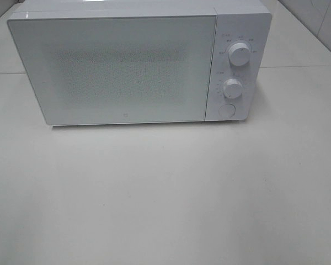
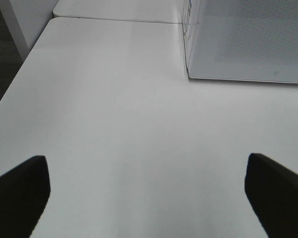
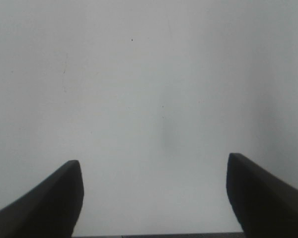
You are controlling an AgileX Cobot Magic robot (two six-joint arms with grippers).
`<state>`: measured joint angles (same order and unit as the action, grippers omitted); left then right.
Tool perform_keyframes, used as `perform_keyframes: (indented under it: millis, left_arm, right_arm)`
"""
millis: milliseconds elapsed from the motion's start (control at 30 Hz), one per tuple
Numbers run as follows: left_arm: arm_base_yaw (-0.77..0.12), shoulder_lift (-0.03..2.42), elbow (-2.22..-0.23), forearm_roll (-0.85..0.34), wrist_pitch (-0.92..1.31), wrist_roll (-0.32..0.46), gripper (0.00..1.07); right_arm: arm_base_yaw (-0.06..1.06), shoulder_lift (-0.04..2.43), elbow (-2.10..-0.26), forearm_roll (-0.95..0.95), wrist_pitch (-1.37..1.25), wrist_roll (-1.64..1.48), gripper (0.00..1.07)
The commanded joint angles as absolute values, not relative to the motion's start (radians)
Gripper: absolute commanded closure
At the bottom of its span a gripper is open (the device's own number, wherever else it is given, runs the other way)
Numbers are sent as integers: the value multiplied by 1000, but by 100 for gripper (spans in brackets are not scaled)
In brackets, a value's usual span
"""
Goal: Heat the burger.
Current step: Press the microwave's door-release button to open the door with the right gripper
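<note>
A: Where's the microwave (image 1: 127, 66)?
B: At twelve o'clock on the table (image 1: 165, 193), door shut. Open surface runs from three through six to nine.
A: And the pincers?
B: The left pincer (image 2: 146, 163) and right pincer (image 3: 154, 163) are both released, jaws wide, grasping nothing. I cannot tell where the burger is.

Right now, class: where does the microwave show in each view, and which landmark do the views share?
Exterior high: the microwave spans the upper half, front facing the camera.
Left wrist: only its front corner shows, beyond the open left gripper.
Right wrist: not in it.
Shared landmark: the white table.
</note>
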<state>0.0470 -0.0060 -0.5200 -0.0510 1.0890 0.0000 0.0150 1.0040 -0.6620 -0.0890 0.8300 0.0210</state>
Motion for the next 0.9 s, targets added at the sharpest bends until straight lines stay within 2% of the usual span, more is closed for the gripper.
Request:
perform_keyframes:
  millis: [33, 200, 433, 900]
  left_arm:
    - [49, -21, -516, -48, 1072, 0, 6]
    - [49, -21, -516, -48, 1072, 0, 6]
    - [49, -21, -516, -48, 1072, 0, 6]
    - [49, -21, -516, -48, 1072, 0, 6]
  right_arm:
    - [7, 923, -666, -93, 905, 0, 29]
    - [7, 682, -639, -91, 1020, -66, 32]
    - [7, 418, -537, -17, 981, -92, 32]
    - [7, 87, -492, 18, 966, -93, 32]
